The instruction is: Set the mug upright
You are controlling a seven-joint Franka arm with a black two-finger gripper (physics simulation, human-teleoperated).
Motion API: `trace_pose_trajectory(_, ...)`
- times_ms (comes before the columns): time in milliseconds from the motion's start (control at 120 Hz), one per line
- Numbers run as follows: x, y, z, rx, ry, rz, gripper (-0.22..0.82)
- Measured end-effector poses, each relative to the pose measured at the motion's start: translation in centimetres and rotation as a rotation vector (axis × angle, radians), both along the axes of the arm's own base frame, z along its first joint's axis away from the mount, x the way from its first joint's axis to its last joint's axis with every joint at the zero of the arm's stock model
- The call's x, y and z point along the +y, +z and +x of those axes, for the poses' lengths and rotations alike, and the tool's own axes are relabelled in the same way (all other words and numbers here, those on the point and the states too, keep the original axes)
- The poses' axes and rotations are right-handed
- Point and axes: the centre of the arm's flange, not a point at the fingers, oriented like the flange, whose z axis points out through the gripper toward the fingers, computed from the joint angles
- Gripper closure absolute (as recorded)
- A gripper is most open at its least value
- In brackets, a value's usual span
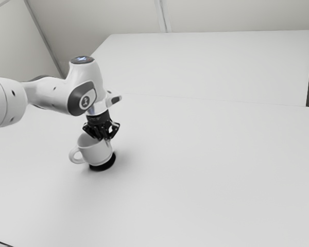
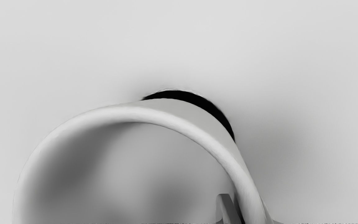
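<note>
Evidently the jaws of the black two-finger gripper (image 1: 107, 140) are closed on the wall of the white, round-bodied ceramic mug (image 1: 95, 152), with the inner finger (image 2: 227, 209) down inside the mouth and the outer finger (image 2: 268, 215) against the outside. From that grip the bulk of the mug lies to one side, toward the exterior view's left and a little below, so the hold is off-centre, at the rim on the side away from the looped white handle (image 1: 75, 156). The handle points toward the exterior view's left, back on the arm's side. The mug's long axis runs from a mouth facing up to a foot facing down, about in line with the hand above it, so it stands upright or very nearly so. A black round patch (image 1: 104, 165) shows beneath the foot, just over the white tabletop (image 1: 211, 170); whether the foot sits flat there, I cannot tell. Any move from here, I judge, turns on that shared axis: a sideways pull at the rim could tip the mug.
</note>
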Motion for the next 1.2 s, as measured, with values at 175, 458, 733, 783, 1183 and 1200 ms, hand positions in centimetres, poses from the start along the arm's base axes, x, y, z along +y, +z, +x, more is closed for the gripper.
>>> trace_pose_trajectory(175, -0.9, -0.5, -0.6, 0.033, 0.043, 0.038, 0.78)
trace_pose_trajectory(458, -1.9, -1.9, -1.3, 0.068, 0.115, 0.069, 0.79)
trace_pose_trajectory(733, -1.9, -3.6, -1.2, 0.085, 0.175, 0.084, 0.60)
trace_pose_trajectory(783, -1.9, -3.5, -1.1, 0.083, 0.183, 0.082, 0.49)
trace_pose_trajectory(1183, 0.0, -2.5, -1.5, 0.094, 0.284, 0.021, 0.07)
trace_pose_trajectory(1200, -0.1, -2.3, -1.5, 0.095, 0.288, 0.014, 0.07)
